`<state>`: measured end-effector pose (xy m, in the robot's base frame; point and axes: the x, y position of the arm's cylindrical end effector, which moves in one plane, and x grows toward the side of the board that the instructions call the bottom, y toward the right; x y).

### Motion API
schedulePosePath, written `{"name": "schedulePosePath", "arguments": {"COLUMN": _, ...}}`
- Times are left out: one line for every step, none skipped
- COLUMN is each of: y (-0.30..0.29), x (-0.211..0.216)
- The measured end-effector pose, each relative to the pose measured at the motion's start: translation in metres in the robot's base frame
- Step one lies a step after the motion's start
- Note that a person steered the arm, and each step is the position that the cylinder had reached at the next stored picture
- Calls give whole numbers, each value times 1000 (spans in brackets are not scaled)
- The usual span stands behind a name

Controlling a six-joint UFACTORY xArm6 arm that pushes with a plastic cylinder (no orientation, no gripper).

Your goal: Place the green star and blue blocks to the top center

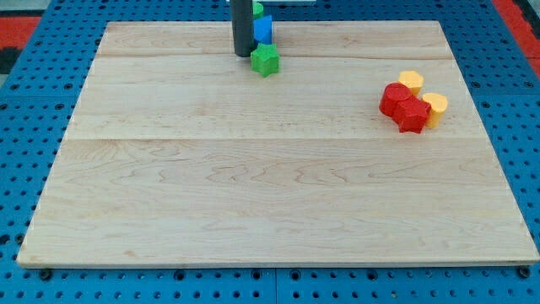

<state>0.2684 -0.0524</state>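
Note:
A green star block [265, 60] sits at the top centre of the wooden board [270, 186]. Just above it is a blue block [263, 29], and above that a second green block [257, 9] at the view's top edge, partly hidden by the rod. My tip [243, 55] rests on the board just left of the green star, almost touching it. The dark rod rises straight up out of the view and hides the left sides of the blue and upper green blocks.
At the view's right are two red blocks [403, 105] pressed together, with a yellow block [411, 82] above them and another yellow block [435, 107] on their right. Blue pegboard surrounds the board.

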Motion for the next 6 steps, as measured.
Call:
{"name": "schedulePosePath", "arguments": {"y": -40, "x": 23}}
{"name": "schedulePosePath", "arguments": {"y": -25, "x": 60}}
{"name": "schedulePosePath", "arguments": {"y": 11, "x": 63}}
{"name": "schedulePosePath", "arguments": {"y": 37, "x": 54}}
{"name": "schedulePosePath", "arguments": {"y": 56, "x": 35}}
{"name": "schedulePosePath", "arguments": {"y": 65, "x": 12}}
